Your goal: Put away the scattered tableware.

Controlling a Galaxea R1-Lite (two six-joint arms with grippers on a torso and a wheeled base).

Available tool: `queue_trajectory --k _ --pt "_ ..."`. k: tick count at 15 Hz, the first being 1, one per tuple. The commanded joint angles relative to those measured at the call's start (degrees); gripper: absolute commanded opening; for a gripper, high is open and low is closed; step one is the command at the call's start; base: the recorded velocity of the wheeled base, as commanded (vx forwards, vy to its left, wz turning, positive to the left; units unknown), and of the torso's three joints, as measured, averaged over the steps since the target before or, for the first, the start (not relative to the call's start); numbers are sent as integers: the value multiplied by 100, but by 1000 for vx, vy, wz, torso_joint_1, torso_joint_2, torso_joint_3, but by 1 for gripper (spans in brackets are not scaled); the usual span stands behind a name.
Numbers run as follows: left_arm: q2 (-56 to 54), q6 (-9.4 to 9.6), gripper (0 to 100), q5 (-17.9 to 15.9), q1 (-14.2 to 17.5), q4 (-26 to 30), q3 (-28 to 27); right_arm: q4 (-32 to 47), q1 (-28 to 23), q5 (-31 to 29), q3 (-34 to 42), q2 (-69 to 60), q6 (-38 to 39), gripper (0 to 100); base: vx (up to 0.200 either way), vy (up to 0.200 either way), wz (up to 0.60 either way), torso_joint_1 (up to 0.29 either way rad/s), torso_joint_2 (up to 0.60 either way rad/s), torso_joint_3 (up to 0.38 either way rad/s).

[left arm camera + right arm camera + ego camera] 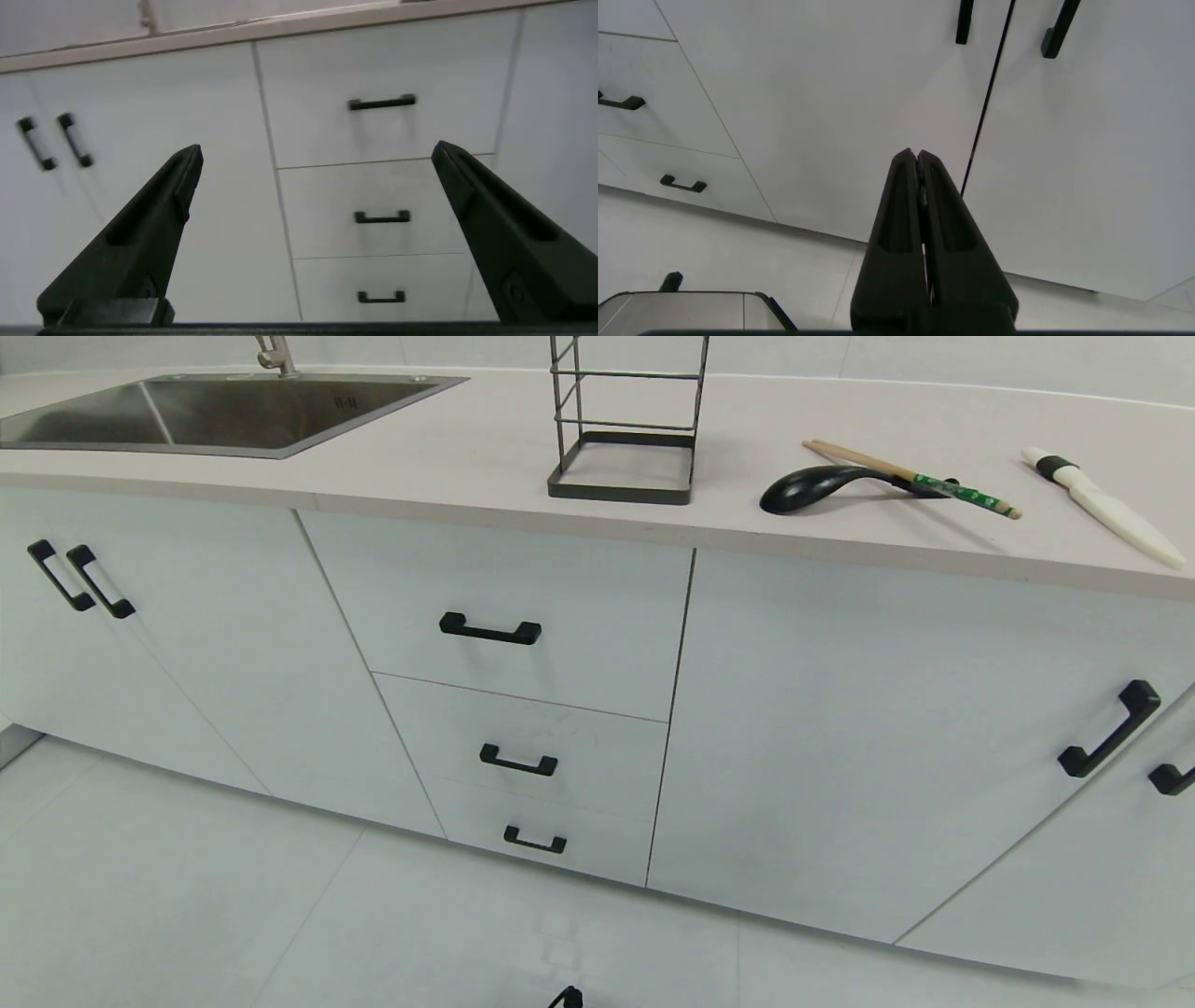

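My left end effector [316,151] is wide and my right end effector [917,157] is pressed together, empty, and because the wooden chopsticks [910,478] lie across the handle of the glossy black spoon [808,488] on the pale counter [467,448], lifting one could roll the other off the edge.

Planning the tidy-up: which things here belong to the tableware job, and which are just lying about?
Job: black spoon, chopsticks, white knife; wire rack, probably their holder.
Just there: sink, faucet, drawers.

white cabinets [840,728] with black handles, pale tiled floor [187,915]
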Motion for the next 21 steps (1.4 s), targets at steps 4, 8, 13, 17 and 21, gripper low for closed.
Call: queue_trajectory --k 4,8,13,17,21 --pt "1811 1298 100 -1917 222 -585 -526 1 0 1 0 7 -8 0 0 0 0 0 0 0" --pt "4105 1561 100 -2435 -332 -585 -526 1 0 1 0 7 -8 0 0 0 0 0 0 0" --pt "6627 3855 100 -1214 -2731 -471 -974 1 0 1 0 7 -8 0 0 0 0 0 0 0" --pt "7717 4286 100 -836 -3443 -488 -1097 1 9 1 0 7 0 0 0 0 0 0 0 0" --pt "7348 4277 100 -634 -3540 -497 -306 1 0 1 0 7 -8 0 0 0 0 0 0 0"
